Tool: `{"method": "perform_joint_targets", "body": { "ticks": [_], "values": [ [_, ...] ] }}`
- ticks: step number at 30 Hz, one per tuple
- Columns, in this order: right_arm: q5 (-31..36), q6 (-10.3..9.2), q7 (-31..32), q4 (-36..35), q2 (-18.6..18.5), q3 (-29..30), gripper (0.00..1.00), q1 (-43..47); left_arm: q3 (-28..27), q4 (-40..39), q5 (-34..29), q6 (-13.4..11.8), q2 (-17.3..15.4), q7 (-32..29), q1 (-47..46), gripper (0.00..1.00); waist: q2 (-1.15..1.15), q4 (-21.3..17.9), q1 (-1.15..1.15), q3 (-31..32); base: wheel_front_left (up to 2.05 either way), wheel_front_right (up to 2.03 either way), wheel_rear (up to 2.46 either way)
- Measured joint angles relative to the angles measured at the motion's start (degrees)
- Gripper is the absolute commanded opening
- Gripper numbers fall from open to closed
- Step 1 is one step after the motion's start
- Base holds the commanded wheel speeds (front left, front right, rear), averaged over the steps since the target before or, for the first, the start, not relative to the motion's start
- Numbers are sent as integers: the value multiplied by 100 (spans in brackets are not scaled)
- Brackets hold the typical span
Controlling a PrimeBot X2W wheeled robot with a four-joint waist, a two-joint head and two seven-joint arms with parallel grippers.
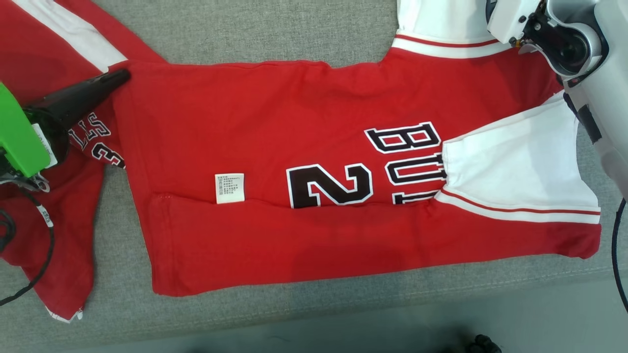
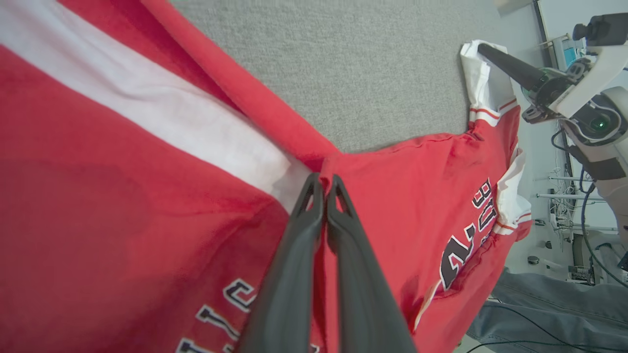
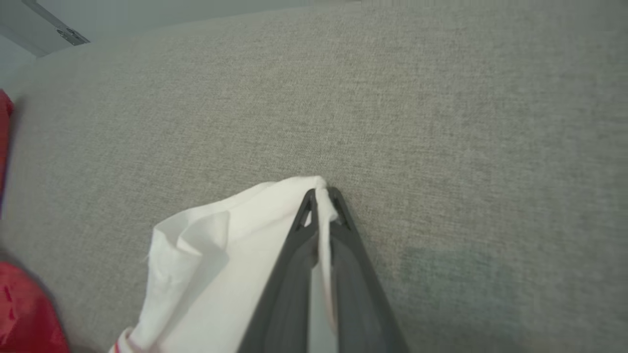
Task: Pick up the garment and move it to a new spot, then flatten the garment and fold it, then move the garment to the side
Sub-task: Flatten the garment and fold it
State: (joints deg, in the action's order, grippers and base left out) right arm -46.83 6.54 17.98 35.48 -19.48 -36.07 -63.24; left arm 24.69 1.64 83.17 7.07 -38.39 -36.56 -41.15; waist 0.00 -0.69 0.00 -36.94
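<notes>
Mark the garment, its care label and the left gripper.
garment (image 1: pixel 255 113), head view, on the plain red body.
care label (image 1: pixel 229 188), head view, middle of the white tag.
left gripper (image 2: pixel 325 177), left wrist view, between the closed fingertips, at the red cloth.

A robotics lab, it seems: grey fabric-covered worktop (image 1: pixel 294 29), loose cables (image 2: pixel 585 215) and metal stands (image 2: pixel 564 196) over pale floor (image 2: pixel 544 245).

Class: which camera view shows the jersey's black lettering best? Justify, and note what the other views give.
Head view: the garment lies spread, its lettering large and sharp. Left wrist view shows it small and skewed beyond the left gripper. Right wrist view catches a white sleeve pinched in the right gripper.
</notes>
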Motion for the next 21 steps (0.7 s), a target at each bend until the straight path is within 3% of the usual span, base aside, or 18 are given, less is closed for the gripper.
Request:
{"method": "perform_joint_targets", "body": {
  "ticks": [11, 21],
  "values": [
    [-129, 51, -778, -342, -415, 93, 0, 621, 45, 191, -144, 0, 250, 544, 541, 0, 0, -1, 0, 509, 0, 0, 0],
    [-165, 52, -862, -666, -666, -213, 0, 1198, 318, 337, -714, 1, 164, 944, 831, 0, 0, -45, 0, 1129, 0, 0, 0]
  ]
}}
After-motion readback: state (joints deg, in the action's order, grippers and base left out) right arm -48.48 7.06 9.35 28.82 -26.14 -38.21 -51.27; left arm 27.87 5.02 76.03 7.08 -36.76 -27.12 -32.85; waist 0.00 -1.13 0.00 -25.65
